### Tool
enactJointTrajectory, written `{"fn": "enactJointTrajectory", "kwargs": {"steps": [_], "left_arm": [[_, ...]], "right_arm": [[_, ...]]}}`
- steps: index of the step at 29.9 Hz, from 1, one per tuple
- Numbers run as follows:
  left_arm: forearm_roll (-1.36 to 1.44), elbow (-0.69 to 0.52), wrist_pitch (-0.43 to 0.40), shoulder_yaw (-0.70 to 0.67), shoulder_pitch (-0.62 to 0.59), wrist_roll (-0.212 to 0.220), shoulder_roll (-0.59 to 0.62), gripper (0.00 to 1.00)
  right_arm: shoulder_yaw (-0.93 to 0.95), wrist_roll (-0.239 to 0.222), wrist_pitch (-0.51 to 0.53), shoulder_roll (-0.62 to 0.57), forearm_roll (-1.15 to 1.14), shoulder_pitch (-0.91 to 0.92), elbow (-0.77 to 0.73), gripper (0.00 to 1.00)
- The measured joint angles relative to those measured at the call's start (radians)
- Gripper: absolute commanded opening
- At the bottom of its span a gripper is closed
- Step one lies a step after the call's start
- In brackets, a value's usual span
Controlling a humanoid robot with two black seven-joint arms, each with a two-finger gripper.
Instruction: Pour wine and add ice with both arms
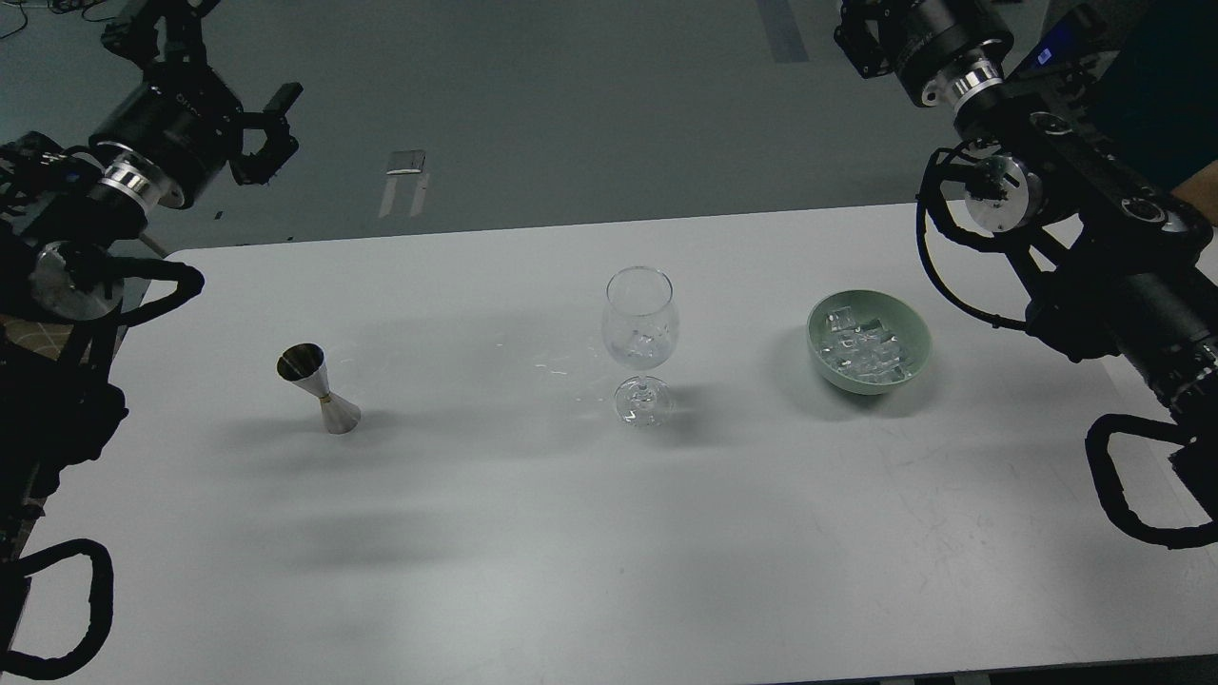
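A clear stemmed glass stands upright at the table's middle, with some ice in its bowl. More ice cubes lie in a green bowl to its right. A steel jigger stands to the left. My left arm reaches in at the upper left. Its gripper is open and empty, beyond the table's far edge and far from the jigger. My right arm comes in at the upper right. Its gripper body is high above the far edge, with the fingers cut off by the top edge.
The white table holds only the jigger, glass and bowl, with small wet spots left of the glass. Looped black cables hang over the right edge. The grey floor lies beyond the far edge.
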Motion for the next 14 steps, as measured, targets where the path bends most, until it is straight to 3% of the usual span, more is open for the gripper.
{"fn": "enactJointTrajectory", "kwargs": {"steps": [14], "left_arm": [[-0.016, 0.133, -0.046, 0.052, -0.098, -0.006, -0.077, 0.98]], "right_arm": [[0.043, 0.038, 0.036, 0.083, 0.008, -0.043, -0.024, 1.00]]}}
